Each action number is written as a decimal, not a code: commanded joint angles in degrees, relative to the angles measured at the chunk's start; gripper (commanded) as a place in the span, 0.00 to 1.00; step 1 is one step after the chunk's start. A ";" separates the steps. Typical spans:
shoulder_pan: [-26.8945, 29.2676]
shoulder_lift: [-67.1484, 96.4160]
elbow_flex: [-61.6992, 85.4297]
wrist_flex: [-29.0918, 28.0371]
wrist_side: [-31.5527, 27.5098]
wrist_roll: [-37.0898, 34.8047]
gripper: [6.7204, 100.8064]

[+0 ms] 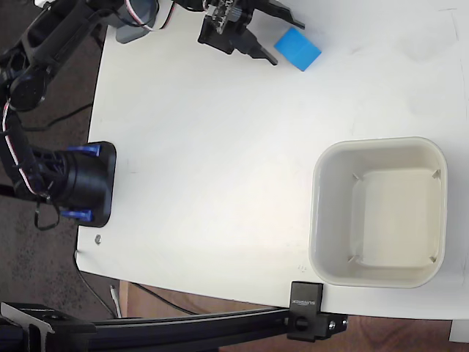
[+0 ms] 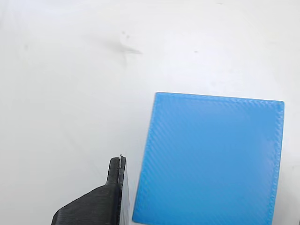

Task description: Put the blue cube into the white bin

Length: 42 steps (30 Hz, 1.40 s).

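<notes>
Here the approach step is in hand: in the wrist view one black finger stands just beside the blue cube, not touching it as far as I can tell. The gripper is spread open and holds nothing. Next, I think, it must bring both fingers around the cube and close. The cube is matte, with a fine woven pattern. Farther off on the white table, the white bin is smooth, round-cornered plastic, well apart.

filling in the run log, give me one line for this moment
phase: approach | gripper: open, around blue cube, not closed on it | cube: on table, top of fixed view | white bin: empty, lower right
</notes>
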 commanded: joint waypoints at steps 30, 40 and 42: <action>0.62 6.15 0.79 -2.29 2.02 -0.44 0.37; 6.50 11.34 -11.87 12.39 0.00 -13.01 0.37; 9.58 13.45 -11.87 12.22 -2.20 -18.02 0.37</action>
